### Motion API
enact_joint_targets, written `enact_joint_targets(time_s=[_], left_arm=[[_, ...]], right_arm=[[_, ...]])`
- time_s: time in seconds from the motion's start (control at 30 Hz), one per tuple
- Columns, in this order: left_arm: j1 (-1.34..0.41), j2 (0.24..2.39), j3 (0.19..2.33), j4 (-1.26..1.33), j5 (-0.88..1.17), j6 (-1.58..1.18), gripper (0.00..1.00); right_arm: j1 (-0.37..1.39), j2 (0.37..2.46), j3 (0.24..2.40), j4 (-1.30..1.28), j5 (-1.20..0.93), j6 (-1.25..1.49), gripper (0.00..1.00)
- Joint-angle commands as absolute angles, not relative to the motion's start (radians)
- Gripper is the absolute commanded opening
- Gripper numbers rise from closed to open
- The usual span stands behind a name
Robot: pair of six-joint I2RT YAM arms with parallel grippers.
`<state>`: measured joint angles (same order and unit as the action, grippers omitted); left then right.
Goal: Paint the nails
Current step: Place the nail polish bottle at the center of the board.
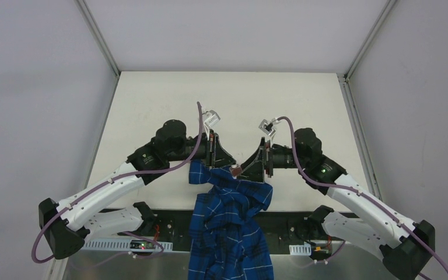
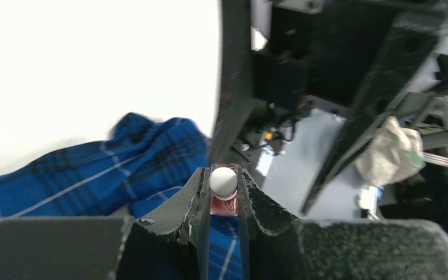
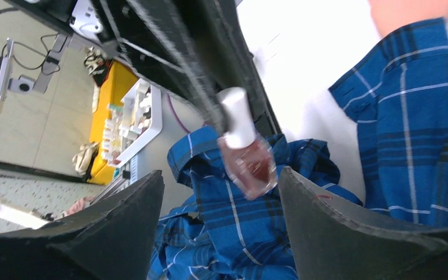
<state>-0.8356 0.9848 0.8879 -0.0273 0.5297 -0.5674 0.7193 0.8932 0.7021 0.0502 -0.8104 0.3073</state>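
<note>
A small polish bottle [image 2: 224, 204] with reddish-brown polish and a white cap [image 2: 223, 180] sits clamped between the fingers of my left gripper [image 2: 224, 175], above the blue plaid sleeve [image 1: 227, 221]. In the top view the two grippers meet tip to tip over the sleeve's upper end, left gripper [image 1: 230, 165] and right gripper [image 1: 247, 165], with the bottle [image 1: 236, 171] between them. My right gripper [image 3: 220, 175] stands open, and the bottle [image 3: 246, 160] hangs between its spread fingers, touching neither. A pale pinkish patch of the hand [image 3: 411, 11] shows at the frame's top. The nails are hidden.
The white table [image 1: 151, 105] lies beyond both arms. The sleeve drapes over the table's near edge between the arm bases. Grey walls close in the left and right sides. Purple cables loop along both arms.
</note>
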Motion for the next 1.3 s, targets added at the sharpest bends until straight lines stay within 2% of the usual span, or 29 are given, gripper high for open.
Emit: enact_joint_targets(time_s=[0.0,0.2,0.23,0.27,0.57,0.87,1.0,1.27], left_arm=[[-0.795,0.933,0.912,-0.126,0.357,-0.452,0.01],[-0.647,0.879,0.833,-0.176,0.266,-0.442,0.01],[-0.632,0.878,0.837,-0.213,0.215,-0.429,0.01],[-0.621,0.877,0.843,-0.250,0.165,-0.409,0.01],[-0.393,0.853,0.792,-0.338,-0.129,-0.370,0.01],[-0.210,0.782,0.651,-0.337,-0.450,-0.459,0.04],[-0.156,0.782,0.598,-0.308,-0.508,-0.472,0.04],[-0.124,0.840,0.531,-0.241,-0.487,-0.513,0.03]], right_arm=[[0.701,0.819,0.717,0.033,-0.685,0.290,0.76],[0.658,0.746,0.700,-0.053,-0.485,0.295,0.87],[0.651,0.732,0.694,-0.061,-0.464,0.296,0.97],[0.643,0.726,0.691,-0.077,-0.433,0.296,0.99],[0.609,0.692,0.641,-0.126,-0.248,0.294,0.99],[0.545,0.624,0.579,-0.111,-0.129,0.294,0.99],[0.514,0.596,0.554,-0.096,-0.136,0.299,0.99],[0.473,0.556,0.531,-0.095,-0.160,0.311,0.99]])
